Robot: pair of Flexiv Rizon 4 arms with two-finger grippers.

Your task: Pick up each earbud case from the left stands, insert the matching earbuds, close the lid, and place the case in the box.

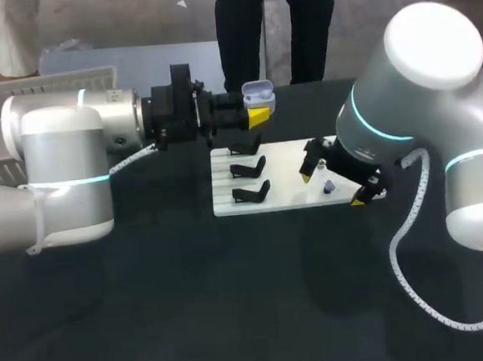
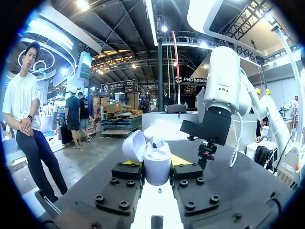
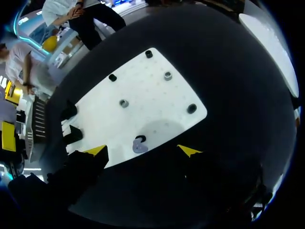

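Looking for print now: nothing legible on the case (image 2: 157,164), nothing on the white board (image 1: 287,177). No text, number or label to read on either.

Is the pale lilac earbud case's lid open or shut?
Open: the pale lilac earbud case has its lid hinged back, an earbud showing inside.
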